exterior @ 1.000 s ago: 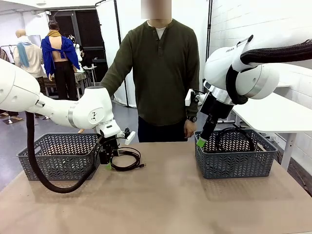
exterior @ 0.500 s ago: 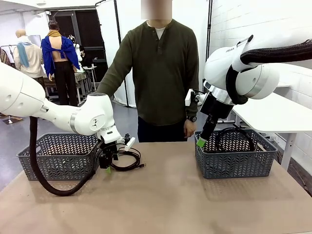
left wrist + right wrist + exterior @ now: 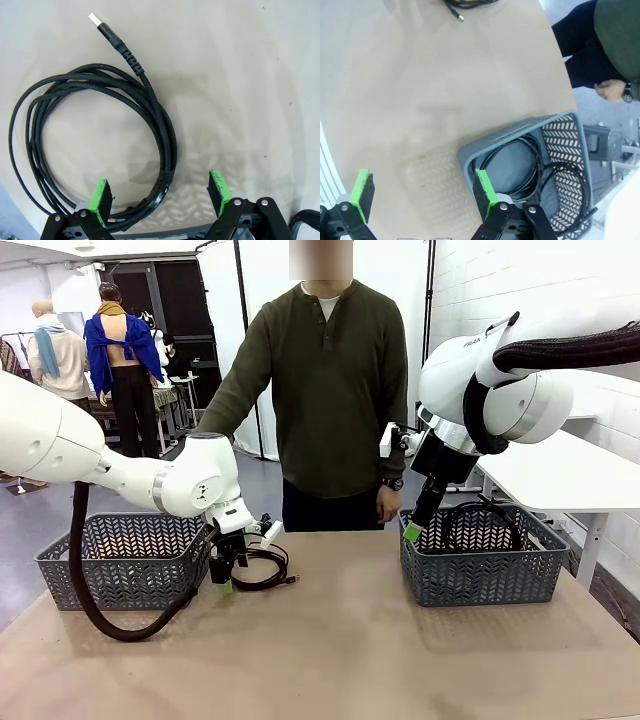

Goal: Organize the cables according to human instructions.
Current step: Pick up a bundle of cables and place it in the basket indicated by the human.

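Observation:
One black cable (image 3: 270,583) lies coiled on the table beside the left basket; in the left wrist view this cable (image 3: 165,135) shows a metal plug end (image 3: 95,20). My left gripper (image 3: 228,578) hangs open low over the coil's near edge. In its own view the left gripper (image 3: 159,190) has green pads standing either side of the coil's strands. More cables (image 3: 482,518) lie coiled in the right basket (image 3: 480,575). My right gripper (image 3: 414,530) is open and empty above that basket's left corner. In its own view the right gripper (image 3: 422,192) has one pad over the basket's rim (image 3: 520,127), with the cables (image 3: 530,165) inside.
A second grey basket (image 3: 120,560) stands at the left of the table. The person stands at the far edge, one hand (image 3: 388,505) hanging near the right basket. Bare tabletop (image 3: 330,650) spans the middle and front.
My left arm has shifted a little to the right and lower, bringing its open gripper closer onto the coil. The right arm and the person have not moved.

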`<state>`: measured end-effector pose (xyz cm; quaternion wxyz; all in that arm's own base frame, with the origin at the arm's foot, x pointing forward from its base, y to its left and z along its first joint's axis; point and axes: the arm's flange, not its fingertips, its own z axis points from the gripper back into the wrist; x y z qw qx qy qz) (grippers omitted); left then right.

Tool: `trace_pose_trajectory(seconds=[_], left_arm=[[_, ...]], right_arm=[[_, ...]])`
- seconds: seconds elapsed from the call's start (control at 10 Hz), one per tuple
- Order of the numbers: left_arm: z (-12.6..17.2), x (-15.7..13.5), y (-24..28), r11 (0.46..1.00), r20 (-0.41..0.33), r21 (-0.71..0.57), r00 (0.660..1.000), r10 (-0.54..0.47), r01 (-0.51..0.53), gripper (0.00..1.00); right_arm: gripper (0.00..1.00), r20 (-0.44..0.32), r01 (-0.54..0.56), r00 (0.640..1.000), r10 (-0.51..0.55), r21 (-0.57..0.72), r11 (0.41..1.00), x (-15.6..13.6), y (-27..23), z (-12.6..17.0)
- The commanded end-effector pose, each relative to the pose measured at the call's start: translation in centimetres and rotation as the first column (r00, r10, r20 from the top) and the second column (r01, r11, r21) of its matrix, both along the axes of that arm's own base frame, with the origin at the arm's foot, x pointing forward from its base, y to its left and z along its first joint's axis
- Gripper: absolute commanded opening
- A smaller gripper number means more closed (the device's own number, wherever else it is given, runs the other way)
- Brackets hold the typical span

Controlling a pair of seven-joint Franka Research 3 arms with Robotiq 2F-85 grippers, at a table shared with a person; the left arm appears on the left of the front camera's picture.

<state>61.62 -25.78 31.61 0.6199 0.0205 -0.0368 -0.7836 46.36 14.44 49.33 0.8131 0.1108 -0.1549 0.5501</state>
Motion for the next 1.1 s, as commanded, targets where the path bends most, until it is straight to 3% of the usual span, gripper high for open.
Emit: trace_pose_trajectory(seconds=[0.0,1.0], left_arm=[[-0.14,0.73,-0.04,0.999,-0.015,0.029,1.000,-0.023,0.024,1.00],[-0.82,0.83,0.00,0.997,-0.076,0.068,0.996,-0.040,0.046,1.00]], right_arm=[[1.00,-0.001,0.005,1.000,-0.005,0.000,1.000,-0.08,0.01,-0.05],[1.00,-0.001,0.005,1.000,-0.005,0.000,1.000,-0.08,0.01,-0.05]])
